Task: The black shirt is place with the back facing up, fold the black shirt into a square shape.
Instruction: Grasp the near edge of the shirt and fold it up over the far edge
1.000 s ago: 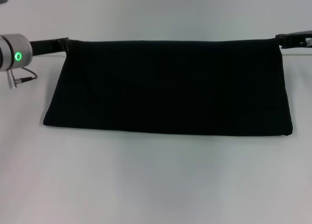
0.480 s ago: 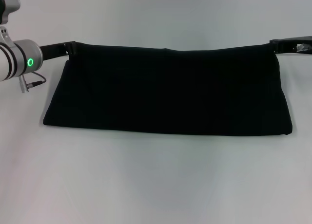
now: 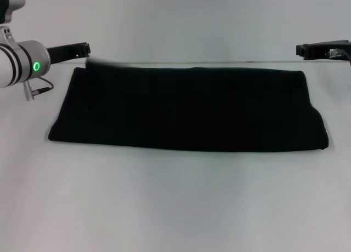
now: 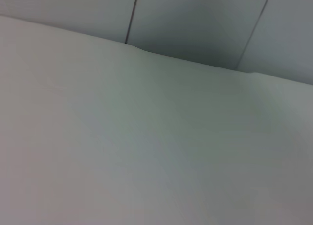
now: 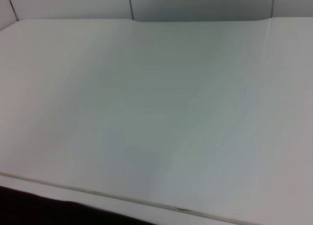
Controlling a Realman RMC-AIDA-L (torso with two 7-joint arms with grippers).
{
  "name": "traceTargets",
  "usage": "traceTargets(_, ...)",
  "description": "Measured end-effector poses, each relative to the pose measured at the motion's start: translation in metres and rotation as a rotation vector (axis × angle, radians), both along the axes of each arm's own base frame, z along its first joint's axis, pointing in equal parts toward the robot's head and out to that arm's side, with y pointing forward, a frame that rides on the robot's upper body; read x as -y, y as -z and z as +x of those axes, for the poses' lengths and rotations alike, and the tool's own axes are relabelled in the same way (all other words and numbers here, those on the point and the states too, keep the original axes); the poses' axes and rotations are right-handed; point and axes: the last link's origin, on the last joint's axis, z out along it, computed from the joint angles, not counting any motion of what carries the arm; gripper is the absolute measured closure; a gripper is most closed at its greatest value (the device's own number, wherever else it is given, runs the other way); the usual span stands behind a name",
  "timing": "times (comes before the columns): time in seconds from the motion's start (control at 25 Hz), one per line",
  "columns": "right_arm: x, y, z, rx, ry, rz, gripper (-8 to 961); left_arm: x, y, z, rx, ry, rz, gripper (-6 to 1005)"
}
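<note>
One black shirt [image 3: 189, 109] lies on one white table [image 3: 175, 202], with two hands, left hand [image 3: 85, 48] and right hand [image 3: 301, 50].

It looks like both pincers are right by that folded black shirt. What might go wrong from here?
The black shirt lies as a wide band, not yet a square, and its far-left corner looks blurred, maybe unsettled, so the layers might land uneven. The left pincer and right pincer sit close to the far corners, so a sideways move might catch the cloth and drag the fold open.

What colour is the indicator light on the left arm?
Green; the light shows best in the head view.
</note>
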Motion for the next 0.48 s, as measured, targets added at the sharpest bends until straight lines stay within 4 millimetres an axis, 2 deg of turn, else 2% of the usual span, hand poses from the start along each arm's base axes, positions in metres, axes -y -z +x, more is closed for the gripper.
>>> traceTargets(0.04,0.000,0.000,0.000,0.003,0.000,0.002,796,-0.001,0.000,0.000,-0.004,-0.004,0.008,946)
traceTargets(0.32,0.000,-0.005,0.006,0.012,0.015,0.029,788,0.000,-0.002,-0.006,-0.013,-0.030,0.033,691)
traceTargets(0.48,0.001,-0.009,0.008,-0.003,0.019,0.023,542,0.002,-0.005,-0.011,0.002,-0.047,0.041,549)
